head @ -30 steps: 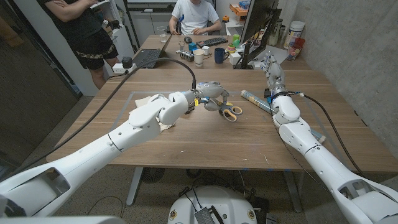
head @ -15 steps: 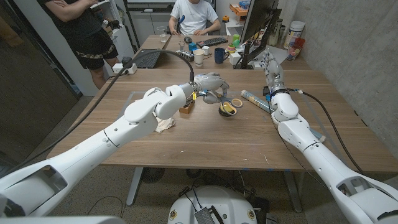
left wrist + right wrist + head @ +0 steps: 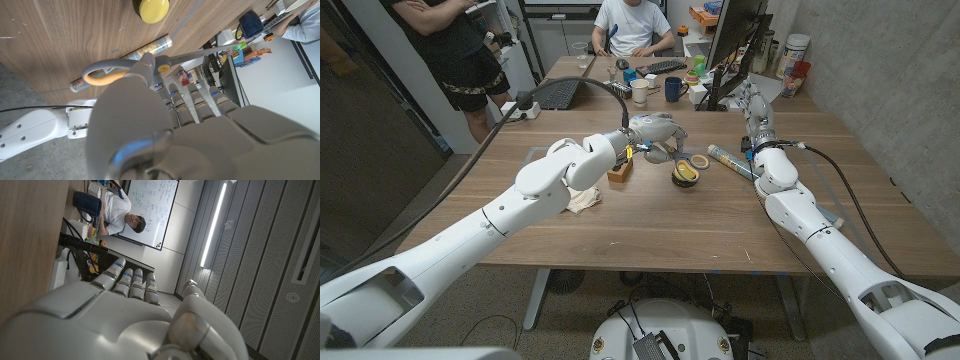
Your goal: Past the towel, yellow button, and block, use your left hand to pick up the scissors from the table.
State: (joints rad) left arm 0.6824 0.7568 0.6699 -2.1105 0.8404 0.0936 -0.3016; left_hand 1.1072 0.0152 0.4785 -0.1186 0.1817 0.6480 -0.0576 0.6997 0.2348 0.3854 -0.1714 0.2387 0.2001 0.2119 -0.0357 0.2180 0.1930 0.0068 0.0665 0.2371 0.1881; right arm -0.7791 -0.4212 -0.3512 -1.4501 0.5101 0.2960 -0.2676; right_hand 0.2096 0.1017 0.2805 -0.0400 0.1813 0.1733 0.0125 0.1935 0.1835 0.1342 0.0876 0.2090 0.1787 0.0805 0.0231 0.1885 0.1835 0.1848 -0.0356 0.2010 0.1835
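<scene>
**Left hand holds scissors above table; lift appears made**

The left hand [image 3: 653, 133] is clamped on the scissors [image 3: 688, 160], fingers closed near the pivot so the tool hangs from the grip rather than resting on wood. In the left wrist view the grey-and-orange handle loop [image 3: 102, 71] sticks out beside the thumb, with the blades running out away from the hand. The scissors hang well above the yellow button [image 3: 685, 173], which stands on the table [image 3: 650, 225]; the two do not touch.

The wooden block [image 3: 618, 174] and the towel [image 3: 585, 198] lie nearer the robot, partly under the left forearm. This fits the reach required: the arm extends over them to get at the tool beyond.

A rolled packet [image 3: 730, 160] lies on the table near the right wrist.

The right hand [image 3: 752, 103] stands raised at the far right side of the table, holding nothing. From the right wrist view its fingers [image 3: 131, 282] appear drawn side by side; the hand is open.

Judgement: the pick-up is essentially complete, provided the grip stays secure.
</scene>
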